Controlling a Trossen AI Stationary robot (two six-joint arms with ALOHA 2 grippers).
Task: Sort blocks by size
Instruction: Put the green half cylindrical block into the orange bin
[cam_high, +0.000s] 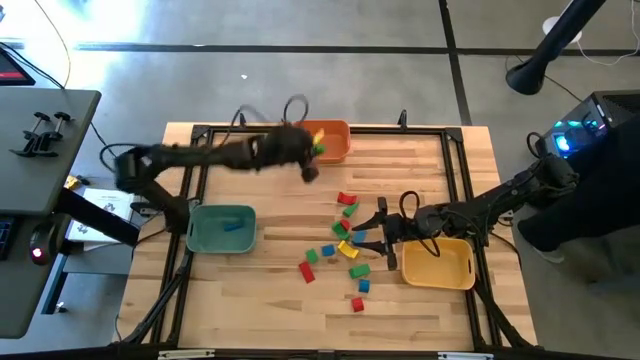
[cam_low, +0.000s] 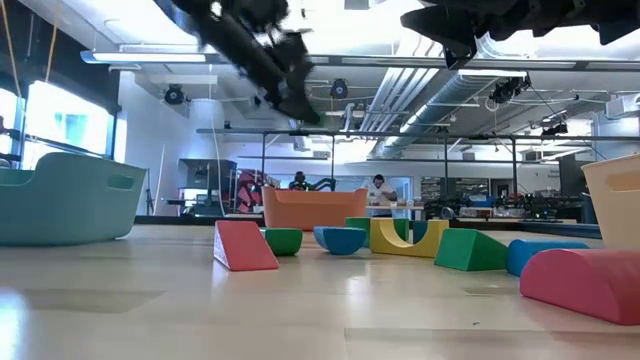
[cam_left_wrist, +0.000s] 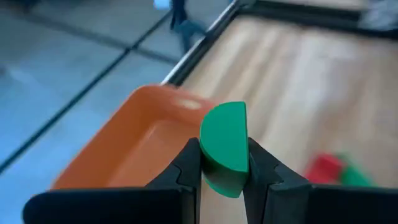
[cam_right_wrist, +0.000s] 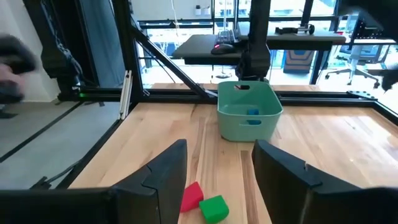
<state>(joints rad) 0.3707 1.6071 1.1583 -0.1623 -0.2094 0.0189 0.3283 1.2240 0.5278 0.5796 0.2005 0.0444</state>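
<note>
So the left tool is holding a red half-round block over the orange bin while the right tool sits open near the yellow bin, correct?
Not quite: the half-round block is green, not red, as the left wrist view shows. The rest holds: the left tool grips it over the orange bin, and the right tool sits open near the yellow bin.

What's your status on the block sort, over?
Left pincer shut on green half-round block, above orange bin. Right pincer open, high over the block pile. Nothing blocking.
</note>
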